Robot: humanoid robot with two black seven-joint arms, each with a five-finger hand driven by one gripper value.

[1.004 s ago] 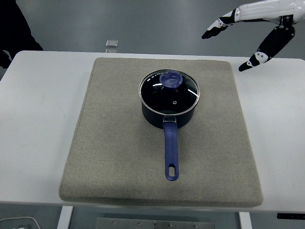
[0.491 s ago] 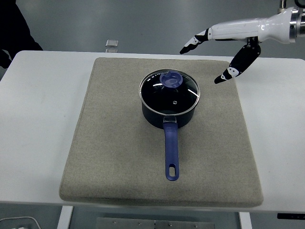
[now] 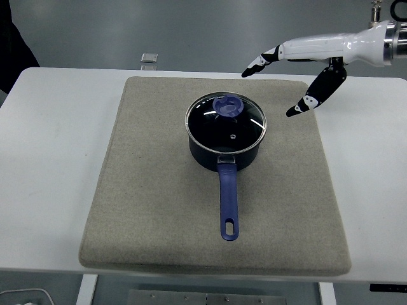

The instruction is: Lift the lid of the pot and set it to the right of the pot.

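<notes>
The right hand [image 3: 299,70] comes in from the far right, stretched out flat above the mat's [image 3: 159,210] back corner, well clear of the pot [image 3: 225,152]. Its fingers [image 3: 264,60] reach long and straight toward the pot's far side, while the thumb [image 3: 315,95] hangs down and away from them, so the hand gapes wide and holds nothing.

The pot is a dark blue saucepan sitting a little behind the middle of the grey mat, with a long blue handle [image 3: 229,206] running from it toward the table's [image 3: 44,159] near edge. The lid [image 3: 226,119] sits squarely on the pot: dark glass with a metal rim and a round blue knob [image 3: 227,105] just behind its centre.

From the pot, the hand is up and to the right; its fingertips end just beyond the pot's far right rim, apart from the lid and knob. The thumb tip hovers over the mat to the right of the pot, level with the knob.
</notes>
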